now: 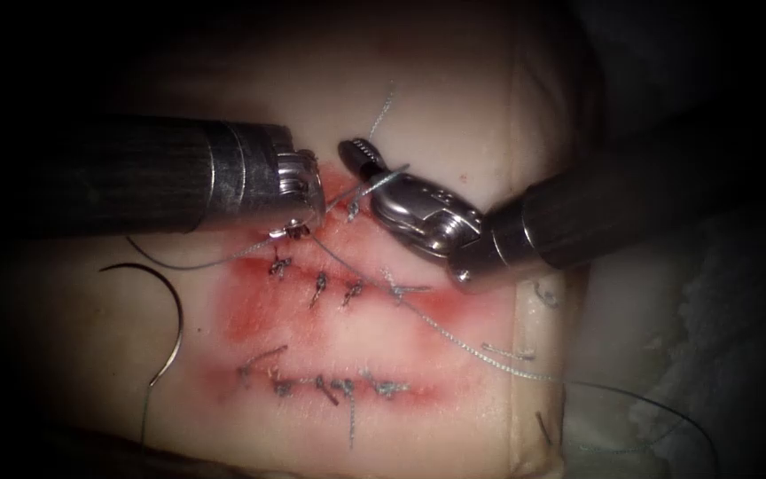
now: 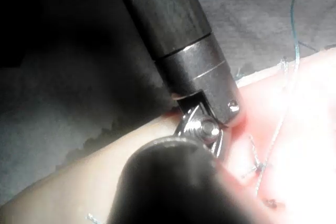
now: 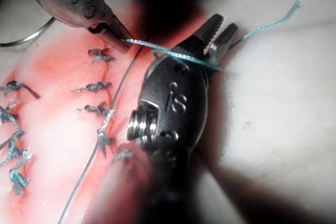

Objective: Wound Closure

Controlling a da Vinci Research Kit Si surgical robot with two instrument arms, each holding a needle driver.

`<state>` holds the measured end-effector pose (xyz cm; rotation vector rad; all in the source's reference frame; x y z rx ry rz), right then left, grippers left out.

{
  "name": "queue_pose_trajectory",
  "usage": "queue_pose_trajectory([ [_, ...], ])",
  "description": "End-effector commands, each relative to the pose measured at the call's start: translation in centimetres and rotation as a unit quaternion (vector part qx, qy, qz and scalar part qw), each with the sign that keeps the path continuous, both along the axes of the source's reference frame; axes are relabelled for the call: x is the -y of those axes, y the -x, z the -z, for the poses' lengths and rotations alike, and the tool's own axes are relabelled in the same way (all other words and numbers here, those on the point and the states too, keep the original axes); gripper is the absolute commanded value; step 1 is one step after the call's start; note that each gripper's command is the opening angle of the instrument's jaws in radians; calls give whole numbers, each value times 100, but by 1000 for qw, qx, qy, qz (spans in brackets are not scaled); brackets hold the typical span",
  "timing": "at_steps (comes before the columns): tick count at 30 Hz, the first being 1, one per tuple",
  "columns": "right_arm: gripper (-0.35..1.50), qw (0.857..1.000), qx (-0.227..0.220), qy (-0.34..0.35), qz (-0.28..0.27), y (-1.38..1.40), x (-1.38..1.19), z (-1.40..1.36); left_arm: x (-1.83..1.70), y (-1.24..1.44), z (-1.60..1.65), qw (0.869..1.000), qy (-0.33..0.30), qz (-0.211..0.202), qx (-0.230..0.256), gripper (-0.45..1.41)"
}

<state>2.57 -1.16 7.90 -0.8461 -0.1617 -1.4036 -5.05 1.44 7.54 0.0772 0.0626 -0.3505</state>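
Both tool bodies carry stamped characters seen in the right wrist view, reading roughly "iS"; the rest of the marking is cut off or too curved to read. Left tool (image 1: 299, 229) sits at centre-left of the endoscope frame, its jaws closed on the thread (image 1: 454, 330) at the left end of the upper cut (image 1: 339, 288); its tips are partly hidden under its own wrist. Right tool (image 1: 361, 153) at upper centre: jaws narrowly parted, the thread lying across the tool just behind them, so no firm grip can be confirmed; a frayed free end rises above it. Needle (image 1: 173, 324) lies loose on the tissue (image 1: 454, 133) at the left of the frame, left of both cuts, not in the tissue and held by neither tool. Knotted stitches cross both cuts amid red fluid (image 1: 259, 310). In the left wrist view the left tool's own jaws are hidden behind its shaft.
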Motion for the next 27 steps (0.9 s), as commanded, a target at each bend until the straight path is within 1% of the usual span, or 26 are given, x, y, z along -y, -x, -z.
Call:
queue_pose_trajectory([
  [1,41,1000,-2,-2,-4,-4,0,-3,-6,6,-2,1000,2,2,1,-45],
  [2,51,1000,-3,-7,-8,-1,0,-4,-6,6,-2,1000,2,2,1,-45],
  [3,53,1000,-2,-13,-9,0,-1,-5,-6,6,-2,1000,2,3,0,-45],
  [6,26,1000,6,-19,-19,8,-4,-4,-7,6,-1,1000,2,5,-1,-45],
  [8,16,999,10,-21,-30,10,-9,0,-6,6,-1,1000,1,3,-1,-45],
  [9,16,999,8,-23,-30,10,-11,1,-6,7,-1,1000,1,3,-1,-45],
  [10,31,999,1,-29,-26,11,-16,6,-6,7,-1,1000,1,4,-1,-45],
  [12,39,999,0,-31,-28,12,-20,11,-6,7,-1,1000,1,5,-2,-45],
  [16,49,999,1,-36,-28,13,-26,25,-6,7,-1,1000,2,8,-3,-45],
  [17,59,999,2,-36,-26,12,-26,27,-6,7,-1,1000,1,6,-3,-45],
  [19,71,999,4,-42,-24,12,-26,29,-6,7,-1,1000,2,8,-4,-45],
  [22,71,998,14,-67,-10,11,-25,28,-6,7,-1,1000,2,10,-6,-45],
  [23,66,996,11,-85,-12,11,-24,27,-6,7,-1,1000,2,12,-6,-45],
  [24,66,995,3,-100,-16,10,-23,24,-6,7,-1,1000,2,10,-6,-45],
  [27,64,994,1,-110,-8,8,-21,21,-5,7,-1,1000,2,9,-7,-45],
])
